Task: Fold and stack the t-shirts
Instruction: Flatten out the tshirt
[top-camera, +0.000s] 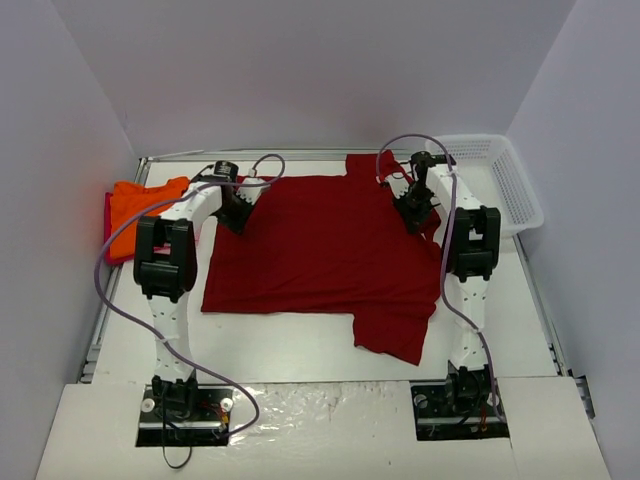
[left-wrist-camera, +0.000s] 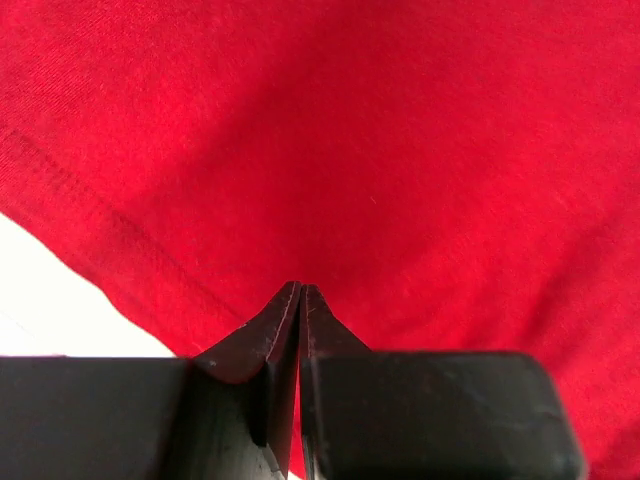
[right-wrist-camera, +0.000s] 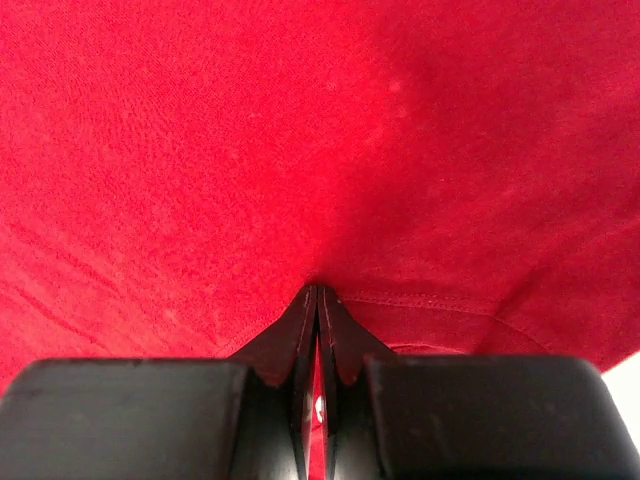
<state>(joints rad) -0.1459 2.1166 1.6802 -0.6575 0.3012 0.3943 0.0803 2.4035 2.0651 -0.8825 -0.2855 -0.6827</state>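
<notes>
— Where do we find the large dark red cloth t-shirt (top-camera: 320, 240)?

— We see it spread mostly flat across the middle of the white counter (top-camera: 300, 345). One sleeve (top-camera: 395, 335) sticks out toward the near right. Another bit of it pokes out at the far edge, right of centre.

— And the left tool (top-camera: 235, 215)?

— We place it at the shirt's far left corner. In the left wrist view its two dark fingers (left-wrist-camera: 250, 340) are pressed together, with a thin sliver of red cloth caught between them. A stitched hem runs across the left of that view, and bare white counter shows beyond it at the lower left.

— The right tool (top-camera: 412, 215)?

— We see it on the shirt's far right part, near the sleeve. In the right wrist view its fingers (right-wrist-camera: 285, 335) are also closed tight, red fabric pinched in the narrow slit between them. A seam line curves off to the right of the tips.

— Anything else we can name?

— A bright orange cloth t-shirt (top-camera: 140, 205) lies folded on top of another folded shirt at the far left edge of the counter, just beside the red one's left side. A white plastic mesh basket (top-camera: 505, 185) sits at the far right corner, apart from the red shirt.
</notes>
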